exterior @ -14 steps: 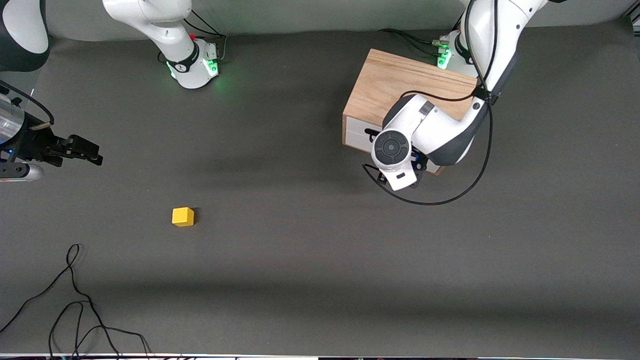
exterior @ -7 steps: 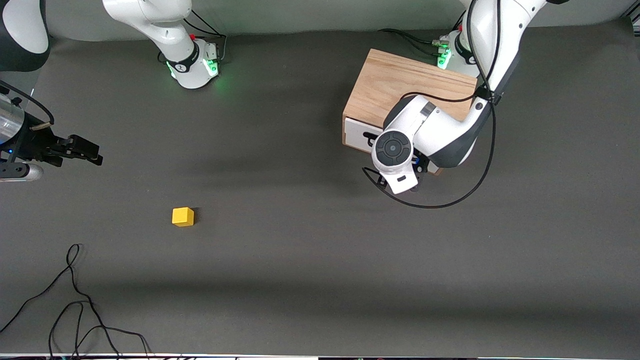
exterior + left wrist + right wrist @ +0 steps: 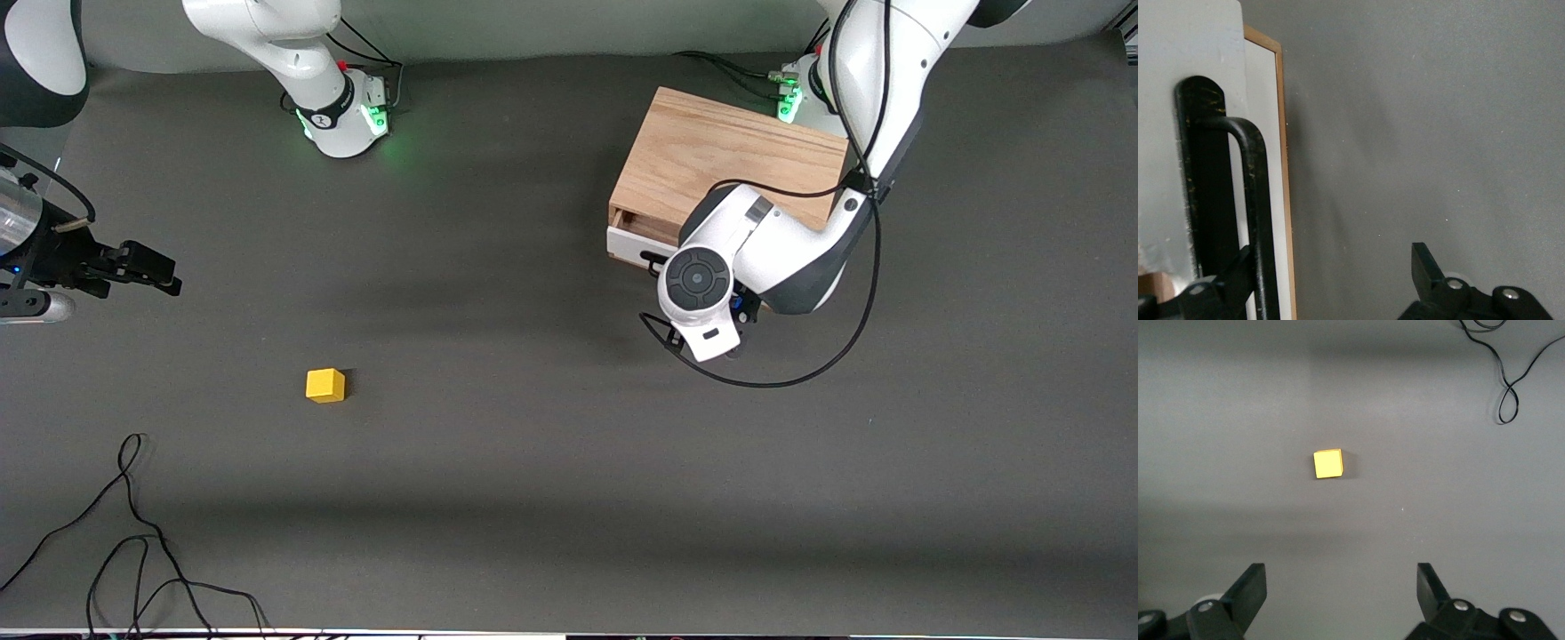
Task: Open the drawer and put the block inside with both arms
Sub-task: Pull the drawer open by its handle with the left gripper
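Drawer [image 3: 633, 242] now slid out; left tool [image 3: 1331, 283] open at handle [image 3: 1255, 207].

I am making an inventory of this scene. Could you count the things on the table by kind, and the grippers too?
Yellow block: 1
Oak cabinet with white drawer, slightly open: 1
Loose black cable: 1
Grippers: 2, left gripper at the drawer handle, right gripper open over bare table
Total: 5
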